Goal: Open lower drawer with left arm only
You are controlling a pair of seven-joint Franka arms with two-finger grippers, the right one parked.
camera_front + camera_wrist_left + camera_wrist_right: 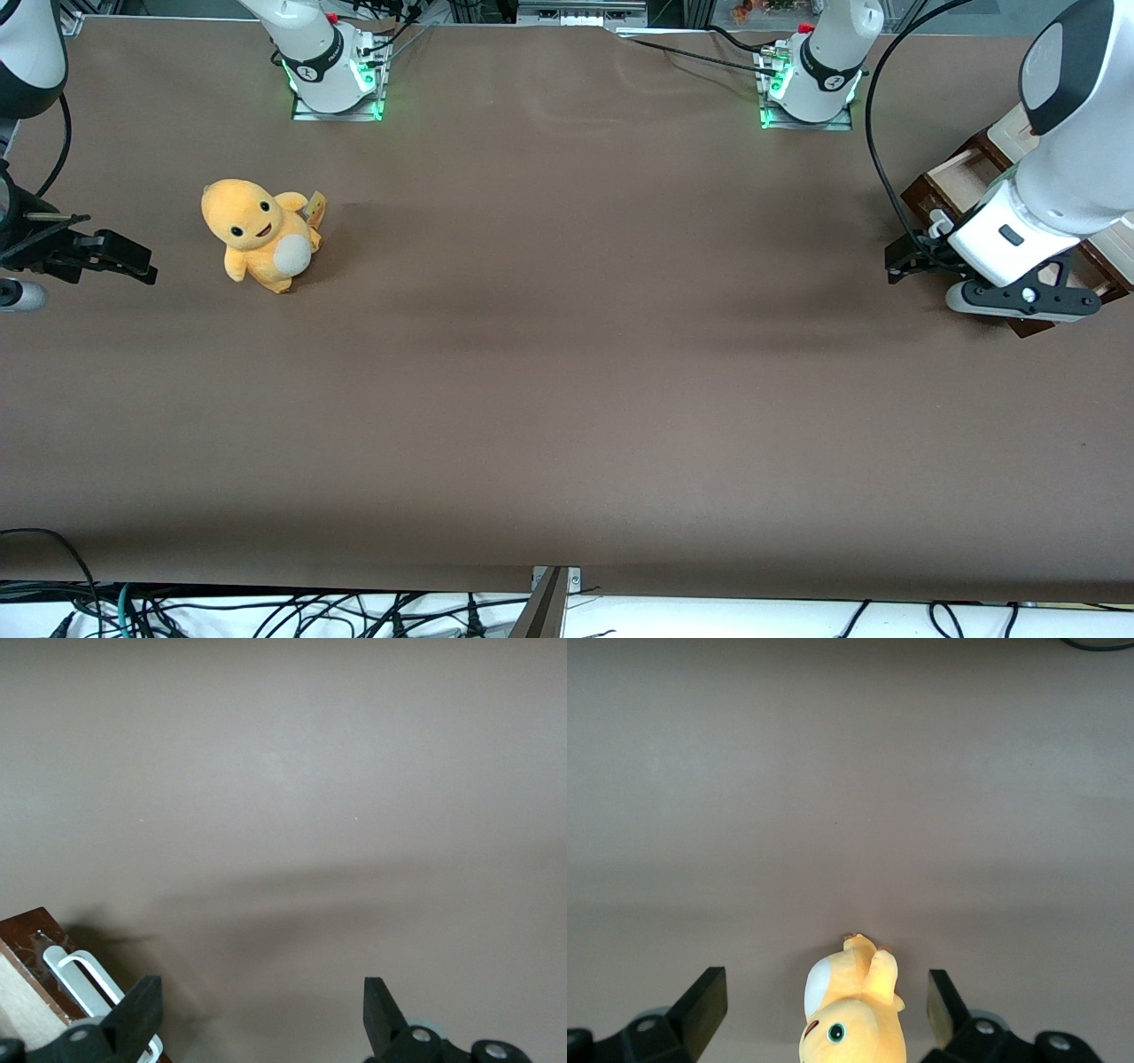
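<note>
Pincer [257, 1014] spread beside dark-fronted lower drawer [27, 943], whitish handle [84, 983]

Left arm's gripper [897, 264] just beside the pulled-out lower drawer [961, 182], near table edge

Left arm [1063, 133]: glossy white shells, black joint band, looping black cable; black two-finger end effector [257, 1019].

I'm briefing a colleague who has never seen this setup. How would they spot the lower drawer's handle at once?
Start at the working arm's end of the brown table, where the small wooden drawer unit stands. The open end effector hovers beside the lower drawer. On that dark brown front sits the handle, a whitish metal bar, the only pale loop there.
</note>
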